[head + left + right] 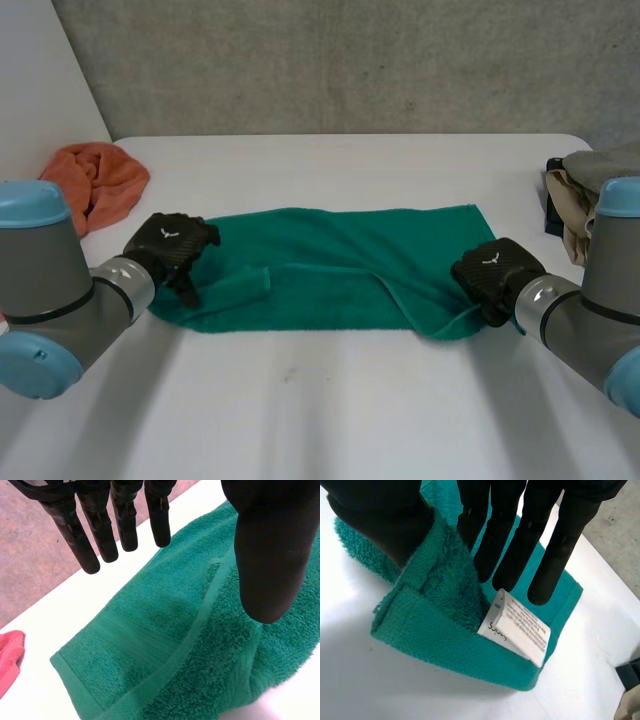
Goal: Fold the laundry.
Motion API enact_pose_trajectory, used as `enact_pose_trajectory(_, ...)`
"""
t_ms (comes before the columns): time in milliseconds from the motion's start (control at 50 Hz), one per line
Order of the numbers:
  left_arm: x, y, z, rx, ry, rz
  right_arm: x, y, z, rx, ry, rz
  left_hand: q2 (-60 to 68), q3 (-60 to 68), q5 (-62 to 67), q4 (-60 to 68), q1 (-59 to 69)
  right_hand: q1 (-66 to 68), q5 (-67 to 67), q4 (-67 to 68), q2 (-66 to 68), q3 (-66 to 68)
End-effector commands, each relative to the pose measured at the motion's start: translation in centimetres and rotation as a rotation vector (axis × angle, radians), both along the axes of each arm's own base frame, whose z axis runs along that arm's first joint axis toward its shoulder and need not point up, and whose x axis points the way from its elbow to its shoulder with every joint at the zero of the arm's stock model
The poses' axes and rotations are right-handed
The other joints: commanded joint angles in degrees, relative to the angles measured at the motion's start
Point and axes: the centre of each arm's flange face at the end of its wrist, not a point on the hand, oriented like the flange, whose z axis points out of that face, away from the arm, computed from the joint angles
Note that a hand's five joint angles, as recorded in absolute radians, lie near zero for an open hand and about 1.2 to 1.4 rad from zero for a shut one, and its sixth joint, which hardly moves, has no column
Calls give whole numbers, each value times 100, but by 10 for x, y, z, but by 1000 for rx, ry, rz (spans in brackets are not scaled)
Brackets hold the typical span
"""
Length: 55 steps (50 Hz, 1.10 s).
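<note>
We note left arm point(60, 290), right arm point(582, 325): grey joints, light-blue caps. Left hand point(172, 243), right hand point(492, 270) black, small white mark on back; fingers point(125, 522) long, matte, round-tipped.

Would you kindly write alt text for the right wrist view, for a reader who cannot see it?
The right hand pinches a raised corner fold of the green towel between its thumb and straight fingers, above the white table. A white care label with small print sticks out of the fold below the fingertips.
</note>
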Motion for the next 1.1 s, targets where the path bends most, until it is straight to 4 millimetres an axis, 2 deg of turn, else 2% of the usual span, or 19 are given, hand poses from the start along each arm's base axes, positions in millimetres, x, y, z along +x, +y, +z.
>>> enact_pose_trajectory(20, -3, -2, 11, -34, 17, -10, -6, -6, 6, -25, -9, -23, 136, 150, 209, 191, 119, 1496, 1349, 1150, 1242, 1200)
enact_pose_trajectory(100, -23, 1, 22, -49, 14, -71, -10, -8, 10, -41, -11, -37, 490, 503, 562, 544, 473, 1496, 1349, 1150, 1242, 1200)
enact_pose_trajectory(280, -70, 14, 11, 49, -159, -207, -15, -13, 14, -60, -13, -55, 894, 907, 966, 948, 876, 1496, 1349, 1150, 1242, 1200)
enact_pose_trajectory(440, -88, 6, -4, 0, -308, -192, -19, -16, 15, -64, -10, -68, 727, 740, 799, 781, 709, 1496, 1349, 1150, 1242, 1200)
enact_pose_trajectory(580, -93, 1, -17, -53, -406, -215, -22, -18, 15, -64, -10, -77, 826, 839, 898, 881, 809, 1496, 1349, 1150, 1242, 1200)
enact_pose_trajectory(640, -94, -2, -25, -72, -430, -224, -23, -18, 15, -65, -5, -77, 1296, 1309, 1368, 1350, 1279, 1496, 1349, 1150, 1242, 1200)
enact_pose_trajectory(700, -92, -6, -33, -71, -443, -226, -24, -19, 15, -67, 0, -80, 2740, 2753, 2812, 2795, 2723, 1496, 1349, 1150, 1242, 1200)
enact_pose_trajectory(740, -91, -7, -33, -69, -438, -226, -25, -20, 17, -74, 2, -82, 5390, 5403, 5462, 5445, 5373, 1496, 1349, 1150, 1242, 1200)
enact_pose_trajectory(780, -91, -8, -30, -75, -432, -219, -26, -21, 18, -81, 1, -86, 5770, 5783, 5842, 5825, 5753, 1496, 1349, 1150, 1242, 1200)
enact_pose_trajectory(820, -90, -8, -14, -103, -405, -196, -30, -24, 24, -99, -1, -97, 5770, 5783, 5842, 5825, 5753, 1496, 1349, 1150, 1242, 1200)
enact_pose_trajectory(900, -78, -5, 35, -167, -331, -115, -41, -34, 45, -159, -6, -133, 5770, 5783, 5842, 5825, 5753, 1496, 1349, 1150, 1242, 1200)
enact_pose_trajectory(920, -66, -5, 62, -200, -270, -56, -49, -39, 58, -190, -3, -153, 5770, 5783, 5842, 5825, 5753, 1496, 1349, 1150, 1242, 1200)
enact_pose_trajectory(960, -52, -3, 91, -242, -199, 6, -58, -43, 72, -222, 5, -174, 5770, 5783, 5842, 5825, 5753, 1496, 1349, 1150, 1242, 1200)
enact_pose_trajectory(980, -33, -4, 116, -277, -121, 79, -68, -47, 86, -252, 19, -196, 5770, 5783, 5842, 5825, 5753, 1496, 1349, 1150, 1242, 1200)
enact_pose_trajectory(1060, 4, 4, 156, -337, -8, 166, -86, -48, 116, -300, 85, -203, 5770, 5783, 5842, 5825, 5753, 1496, 1349, 1150, 1242, 1200)
enact_pose_trajectory(1100, 15, 9, 161, -329, -4, 175, -90, -43, 124, -298, 120, -187, 5770, 5783, 5842, 5825, 5753, 1496, 1349, 1150, 1242, 1200)
